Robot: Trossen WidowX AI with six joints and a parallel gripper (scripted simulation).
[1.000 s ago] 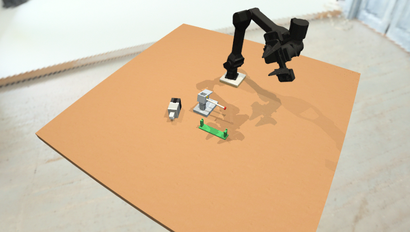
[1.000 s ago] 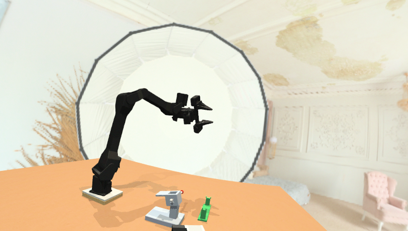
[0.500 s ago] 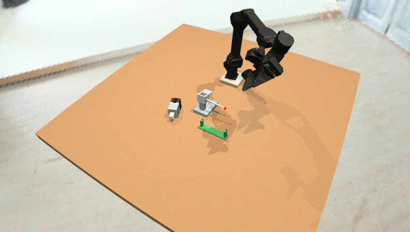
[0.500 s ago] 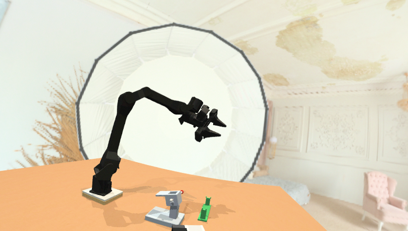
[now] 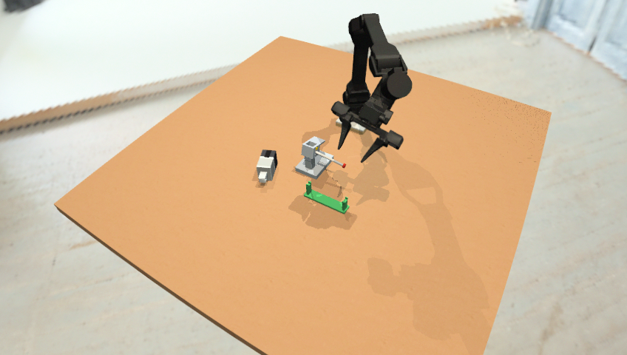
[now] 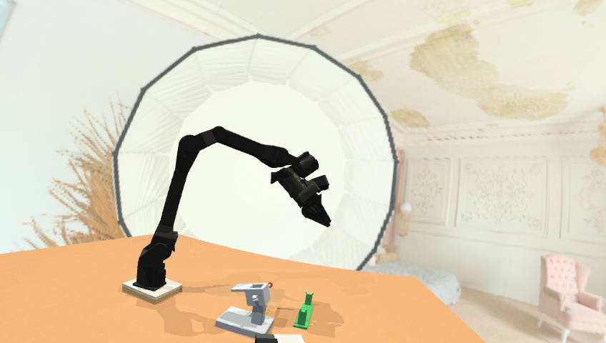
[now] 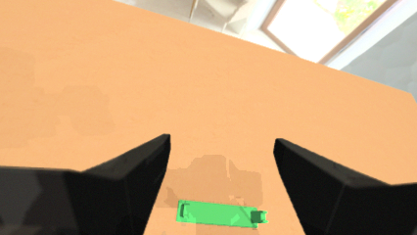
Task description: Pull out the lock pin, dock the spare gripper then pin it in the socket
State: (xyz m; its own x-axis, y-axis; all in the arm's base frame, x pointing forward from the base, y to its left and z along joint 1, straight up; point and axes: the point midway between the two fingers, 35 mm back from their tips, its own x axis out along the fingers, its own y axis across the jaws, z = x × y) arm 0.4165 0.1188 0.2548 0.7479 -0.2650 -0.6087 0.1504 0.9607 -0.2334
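The grey mount (image 5: 309, 151) (image 6: 257, 295) stands on its base plate with its square socket facing up. The lock pin (image 5: 332, 160) runs through the socket; its white shaft and red tip stick out on one side, and the red end (image 6: 270, 285) shows behind the socket in the exterior view. The spare gripper (image 5: 265, 163) (image 6: 289, 339), white and black with a light spigot, lies on the table beside the mount, cut off by the lower edge in the exterior view. My gripper (image 5: 350, 154) (image 6: 329, 224) (image 7: 222, 143) is open and empty, high above the table, touching nothing.
A green rack (image 5: 325, 202) (image 6: 306, 315) (image 7: 217, 214) with two upright notched posts lies near the mount, empty. It shows low between my fingers in the wrist view. The arm's pale base plate (image 6: 174, 287) sits behind the mount. The table's edge (image 7: 274, 51) crosses the top of the wrist view.
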